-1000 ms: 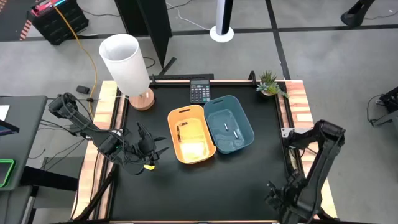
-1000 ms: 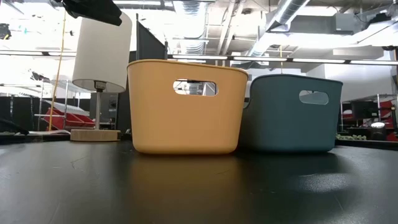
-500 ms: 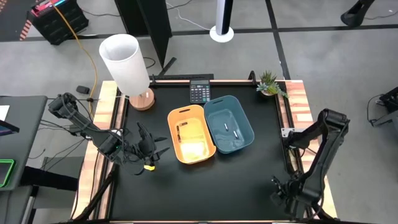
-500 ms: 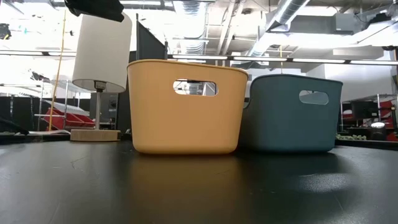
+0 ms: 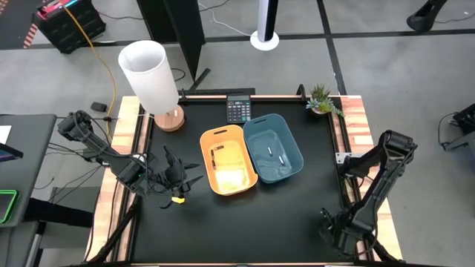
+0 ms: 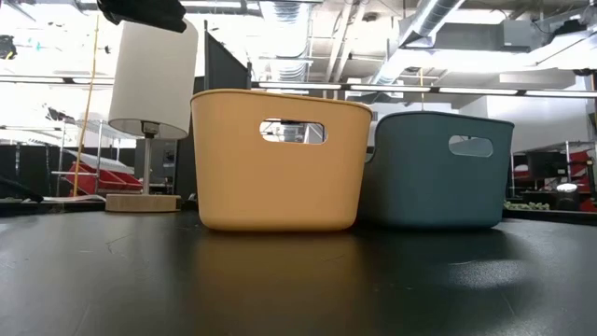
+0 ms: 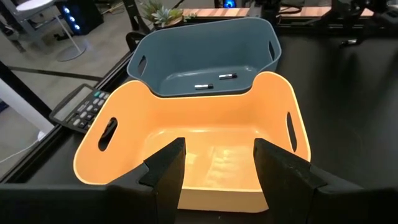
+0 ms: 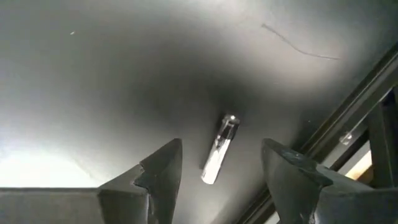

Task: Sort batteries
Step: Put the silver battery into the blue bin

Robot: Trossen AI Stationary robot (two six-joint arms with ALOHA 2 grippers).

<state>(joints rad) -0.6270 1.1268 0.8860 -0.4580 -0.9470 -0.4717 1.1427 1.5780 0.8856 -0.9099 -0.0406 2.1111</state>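
On the left side of the counter [image 5: 297,208] your left gripper [image 5: 180,180] hovers just beside the orange bin [image 5: 227,160], its fingers [image 7: 166,168] spread apart with nothing between them. Its wrist camera looks across the orange bin into the blue bin [image 7: 205,53] behind it. Beyond that gripper, at the counter's far left corner, you have a white lamp [image 5: 152,78] on a wooden base.

At the middle, the orange bin and the blue bin stand touching side by side, the black calculator [image 5: 238,110] just beyond them at the far edge. Look into the blue bin and you see two batteries [image 7: 211,81] lying on its floor, near each other — slim, pale with dark ends. The orange bin shows a slim dark thing near its left wall in the high view; you cannot tell what it is from there.

Further right, a small potted plant [image 5: 322,99] sits at the far right corner. Your right gripper [image 5: 335,231] is low over the near right corner, fingers [image 8: 163,171] open, and one pale silvery battery [image 8: 219,149] lies on the bare counter directly ahead of them — untouched, close to the counter's edge rail.
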